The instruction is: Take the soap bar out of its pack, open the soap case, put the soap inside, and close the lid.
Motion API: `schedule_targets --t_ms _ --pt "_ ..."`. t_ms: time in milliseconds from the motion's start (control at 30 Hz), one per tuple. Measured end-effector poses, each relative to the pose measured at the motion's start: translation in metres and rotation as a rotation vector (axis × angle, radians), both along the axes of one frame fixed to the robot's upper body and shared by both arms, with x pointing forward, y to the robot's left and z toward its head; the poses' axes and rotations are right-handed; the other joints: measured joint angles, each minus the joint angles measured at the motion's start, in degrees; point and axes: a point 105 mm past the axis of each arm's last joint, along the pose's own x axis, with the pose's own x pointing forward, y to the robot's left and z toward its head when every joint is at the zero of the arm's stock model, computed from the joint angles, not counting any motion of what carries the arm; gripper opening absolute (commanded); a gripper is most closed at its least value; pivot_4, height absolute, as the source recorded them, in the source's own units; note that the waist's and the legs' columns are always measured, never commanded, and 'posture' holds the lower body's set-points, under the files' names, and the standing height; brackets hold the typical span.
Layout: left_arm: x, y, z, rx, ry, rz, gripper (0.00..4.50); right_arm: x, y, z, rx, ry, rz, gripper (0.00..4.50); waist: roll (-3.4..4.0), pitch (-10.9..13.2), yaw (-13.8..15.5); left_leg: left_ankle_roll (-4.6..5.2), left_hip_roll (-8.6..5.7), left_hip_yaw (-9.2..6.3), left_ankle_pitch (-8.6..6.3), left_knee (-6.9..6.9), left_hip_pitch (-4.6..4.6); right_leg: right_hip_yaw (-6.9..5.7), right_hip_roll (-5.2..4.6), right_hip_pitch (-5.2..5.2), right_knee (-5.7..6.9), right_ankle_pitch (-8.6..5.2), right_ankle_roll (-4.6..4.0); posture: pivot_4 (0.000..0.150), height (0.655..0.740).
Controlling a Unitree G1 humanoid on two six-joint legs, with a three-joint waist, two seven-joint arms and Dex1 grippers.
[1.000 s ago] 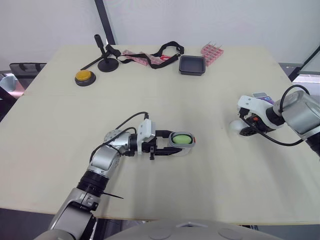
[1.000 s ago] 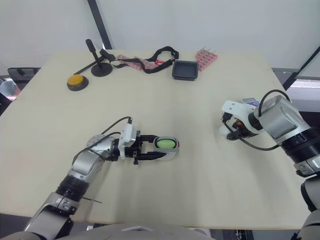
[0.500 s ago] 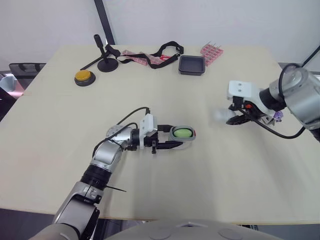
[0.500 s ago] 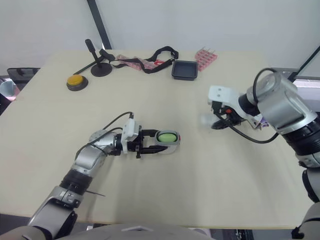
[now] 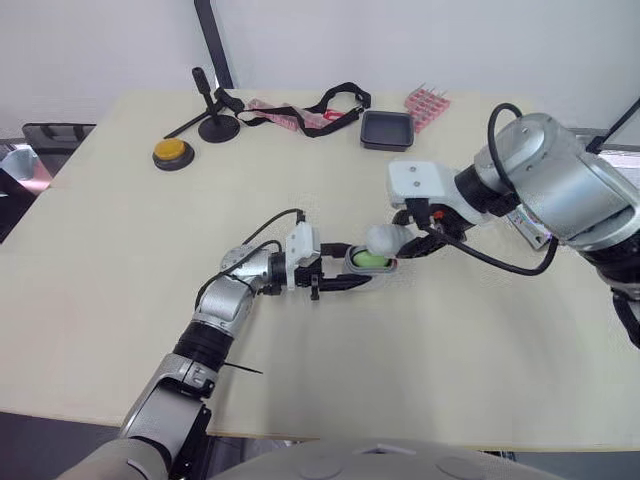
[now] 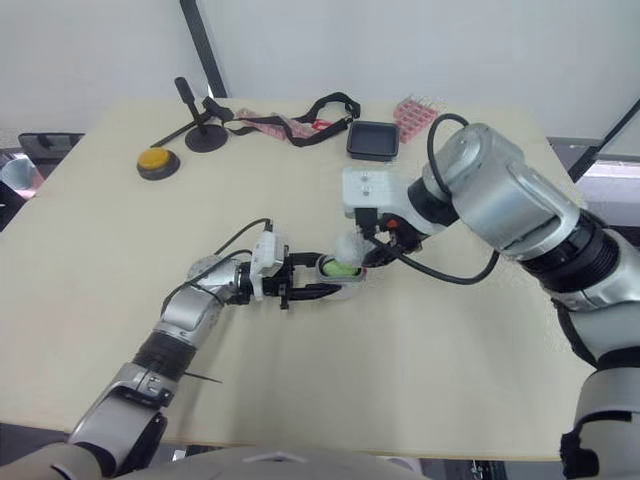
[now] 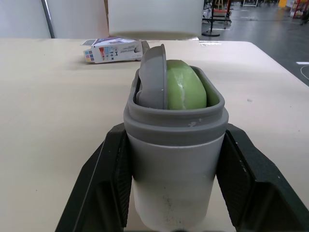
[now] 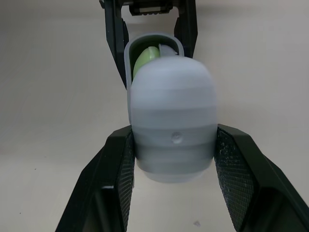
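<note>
Over the pale tabletop [image 5: 120, 220], the right hand [image 5: 392, 243], clamped on the lid [image 8: 173, 121], is arriving from the far right, just above the soap case [image 7: 175, 159]; the left hand [image 5: 345, 268] is gripping that case with the green soap [image 7: 186, 89] inside, so closing looks next

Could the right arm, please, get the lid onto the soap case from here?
Probably yes: the right gripper holds the lid just at the case, whose open mouth, held by the left gripper, faces it unblocked.

Yellow button [image 5: 172, 151], black tray [image 5: 385, 130] (beside a pink rack [image 5: 425, 101]) on table [image 5: 120, 260].
</note>
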Motion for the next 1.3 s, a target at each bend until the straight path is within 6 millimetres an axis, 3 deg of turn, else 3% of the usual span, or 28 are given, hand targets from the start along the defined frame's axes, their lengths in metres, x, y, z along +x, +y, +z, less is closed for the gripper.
schedule_targets --t_ms 300,1300 --pt "-0.001 0.001 -0.002 0.003 -0.008 0.0 1.9 -0.007 0.01 -0.012 -0.024 0.023 0.031 1.93 0.0 0.0 -0.09 -0.19 0.01 0.0 0.07 -0.01 -0.01 0.11 0.02 0.0 -0.01 0.09 0.16 0.15 0.74" --pt "0.0 0.002 -0.003 0.004 -0.001 0.02 1.9 -0.007 0.024 -0.014 -0.028 -0.021 0.058 1.93 -0.11 -0.07 -0.41 -0.36 0.02 0.01 0.12 -0.03 0.07 0.17 0.04 0.08 0.06 0.11 0.18 0.15 0.74"
